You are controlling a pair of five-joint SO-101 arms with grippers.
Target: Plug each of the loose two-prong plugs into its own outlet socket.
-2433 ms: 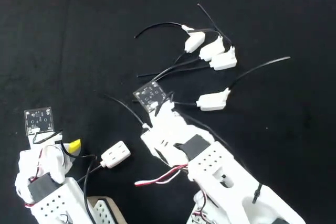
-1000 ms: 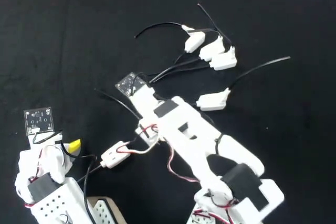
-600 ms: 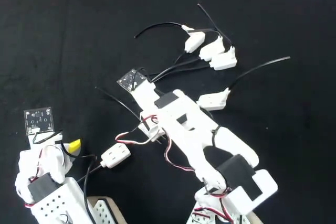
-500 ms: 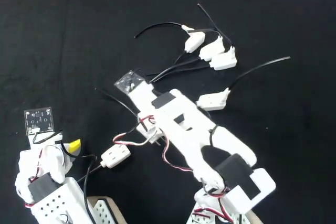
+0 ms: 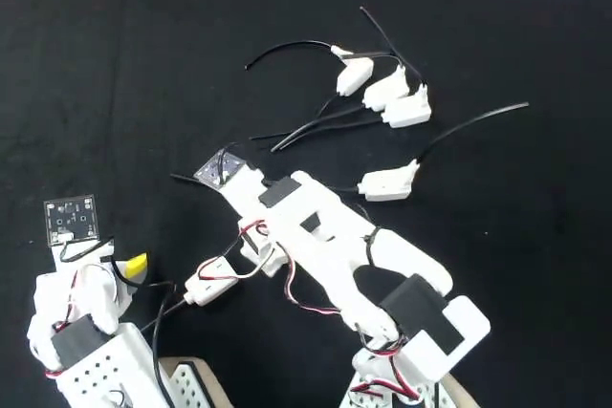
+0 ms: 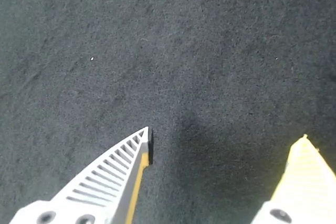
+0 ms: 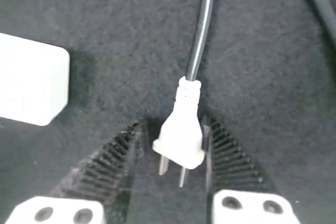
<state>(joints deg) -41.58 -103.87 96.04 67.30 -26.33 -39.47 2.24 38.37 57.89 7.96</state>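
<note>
A white two-prong plug point(image 7: 181, 137) on a black cord point(image 7: 202, 30) sits between the fingers of my right gripper point(image 7: 170, 124), which is closing on it; the prongs point back toward the wrist. A white outlet socket point(image 7: 31, 85) lies close beside it on the black cloth. In the high view the right arm point(image 5: 316, 236) reaches in from the bottom right, and the outlet socket point(image 5: 212, 282) lies just left of its gripper end. My left gripper point(image 6: 226, 132) stands open over bare cloth at the table's near left, its yellow fingertip point(image 5: 137, 263) showing.
Three white sockets point(image 5: 385, 88) with black cords are bunched at the back centre. Another socket point(image 5: 387, 183) with a cord lies to the right of the arm. The black cloth point(image 5: 115, 93) at the far left is bare.
The right arm has come down and turned its wrist toward the near outlet socket, dragging the plug's cord left. The left arm has kept still.
</note>
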